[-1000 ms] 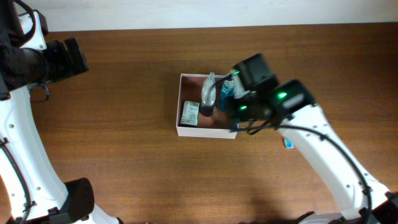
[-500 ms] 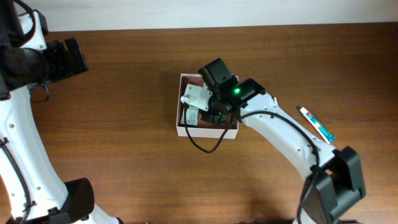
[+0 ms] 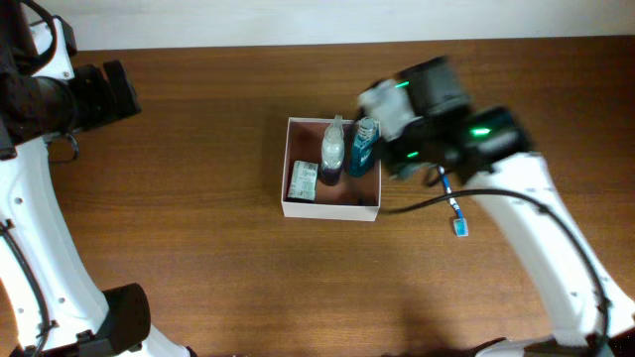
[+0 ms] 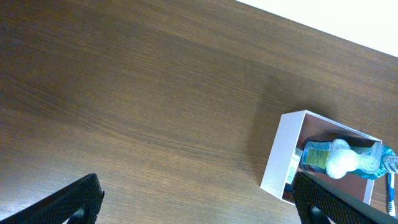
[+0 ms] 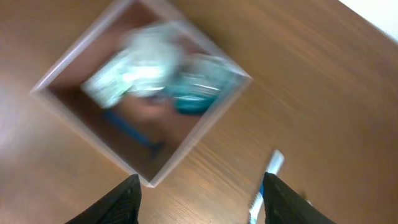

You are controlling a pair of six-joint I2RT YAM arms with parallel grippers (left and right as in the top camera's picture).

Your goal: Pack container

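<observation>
The container is a shallow white box with a pinkish-brown inside, at mid table. It holds a clear bottle, a blue bottle, a green-and-white soap packet and a blue toothbrush. My right arm hovers just right of the box. The right gripper is open with nothing between its fingers, by the box's right edge. Another toothbrush lies on the table to the right. My left gripper stands wide open and empty, far to the left; its wrist view shows the container at the right.
Dark brown wood table all round the box. A pale wall strip runs along the table's far edge. The right wrist view is motion-blurred.
The right gripper went from shut to open. Its arm swung over the container and is now back at the box's right side. The left arm has not moved.
</observation>
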